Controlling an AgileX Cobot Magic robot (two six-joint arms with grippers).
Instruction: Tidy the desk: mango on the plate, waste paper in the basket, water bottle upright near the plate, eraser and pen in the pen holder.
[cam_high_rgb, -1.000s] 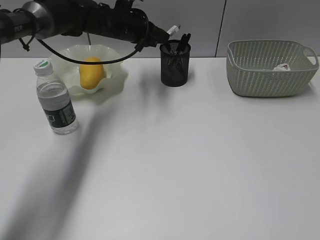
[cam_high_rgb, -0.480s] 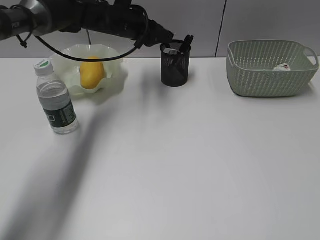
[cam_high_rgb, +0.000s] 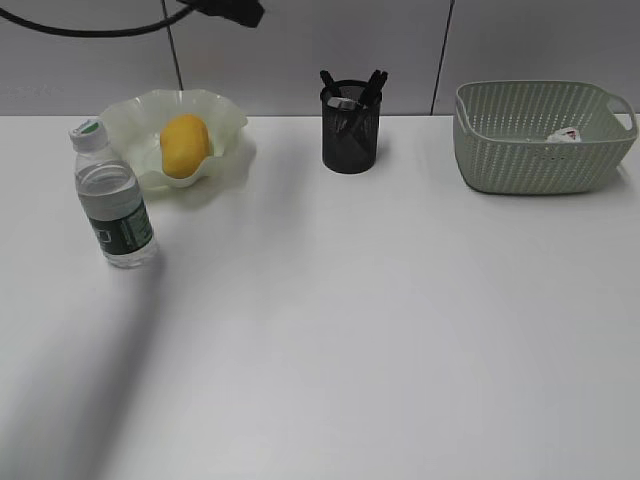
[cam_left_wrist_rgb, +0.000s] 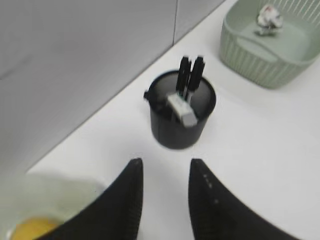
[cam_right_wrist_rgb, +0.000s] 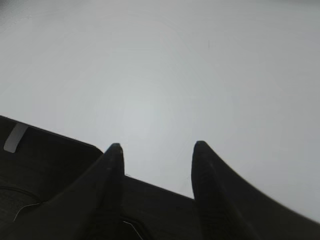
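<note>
The mango (cam_high_rgb: 186, 145) lies in the pale green plate (cam_high_rgb: 122, 112) at the back left. Just in front of the plate, the water bottle (cam_high_rgb: 113, 205) stands upright. The black mesh pen holder (cam_high_rgb: 351, 135) holds dark pens (cam_left_wrist_rgb: 192, 75) and a white eraser (cam_left_wrist_rgb: 182, 110). The waste paper (cam_high_rgb: 565, 134) lies inside the green basket (cam_high_rgb: 540, 160). My left gripper (cam_left_wrist_rgb: 166, 162) hovers open and empty, above and short of the pen holder (cam_left_wrist_rgb: 182, 120). In the exterior view only a bit of the left arm (cam_high_rgb: 232, 10) shows at the top edge. My right gripper (cam_right_wrist_rgb: 158, 145) is open with nothing in it, over bare white desk (cam_right_wrist_rgb: 160, 65).
A grey panelled wall (cam_high_rgb: 300, 45) rises right behind the plate, holder and basket. The white desk (cam_high_rgb: 350, 330) stretches wide in front of them. A black part of the robot (cam_right_wrist_rgb: 45, 165) lies under the right gripper.
The left gripper has let the white eraser go into the pen holder. The arm has then pulled up and left, almost out of the exterior view. Nothing else has moved.
</note>
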